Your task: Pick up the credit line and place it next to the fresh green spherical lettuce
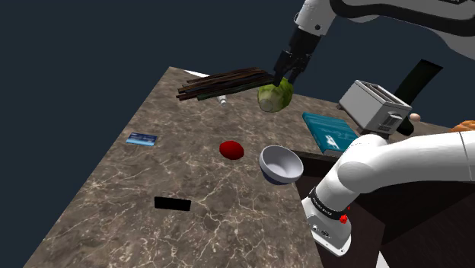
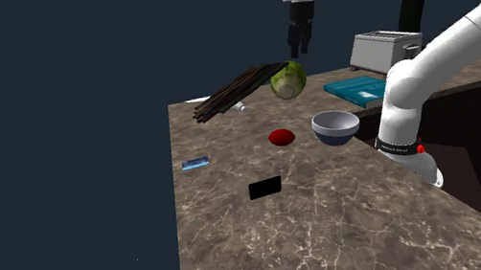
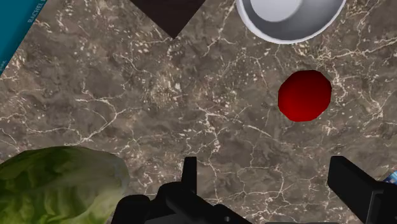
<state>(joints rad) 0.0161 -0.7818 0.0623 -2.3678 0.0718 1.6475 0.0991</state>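
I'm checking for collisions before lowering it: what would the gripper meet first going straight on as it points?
Probably the bare countertop, between the lettuce and the red round thing. The gripper has its jaws open and empty. The lettuce lies close beside that line, so clearance is uncertain.

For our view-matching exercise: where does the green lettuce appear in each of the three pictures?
Shoulder view: lettuce upper middle, by the dark sticks.
Second exterior view: lettuce upper middle, at the counter's far end.
Wrist view: lettuce beside the gripper, away from the bowl.
Shared landmark: the pale bowl.
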